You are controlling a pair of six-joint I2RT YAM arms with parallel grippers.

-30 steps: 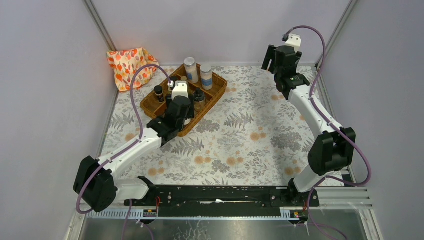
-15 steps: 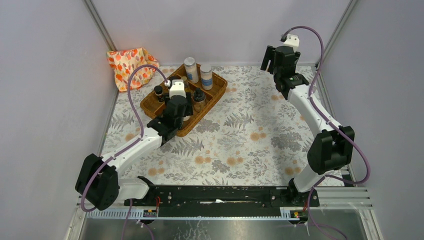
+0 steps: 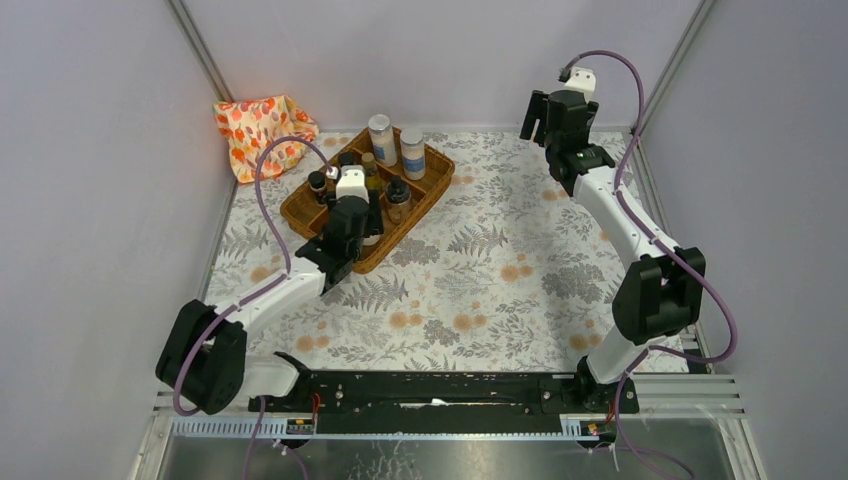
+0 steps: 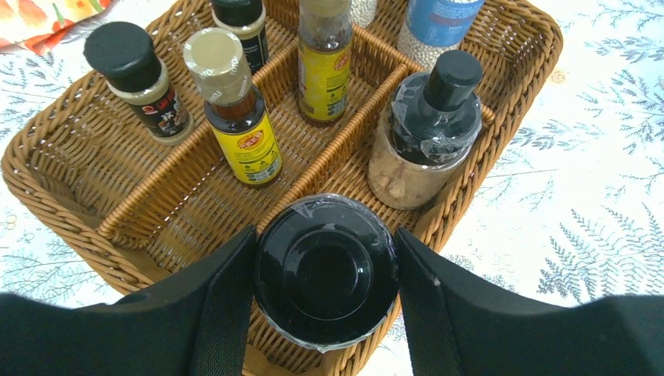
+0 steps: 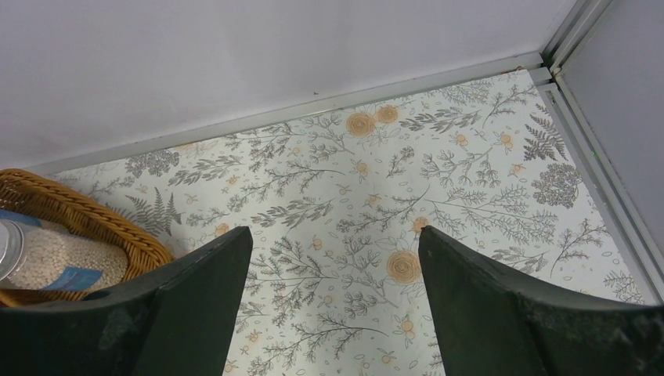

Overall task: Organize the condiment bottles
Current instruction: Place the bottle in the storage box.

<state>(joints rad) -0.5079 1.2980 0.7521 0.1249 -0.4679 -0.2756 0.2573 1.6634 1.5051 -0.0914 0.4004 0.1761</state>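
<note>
Jar point(image 4: 326, 272) (black-capped) within left gripper point(image 4: 325, 239)

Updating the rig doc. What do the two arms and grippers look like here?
Both arms match: the left arm and right arm have white tubular links between bulky black joint housings. A purple cable loops loosely off each, ending at a small white wrist camera box. The left gripper and right gripper have plain matte black wedge-shaped fingers. No markings legible.
</note>
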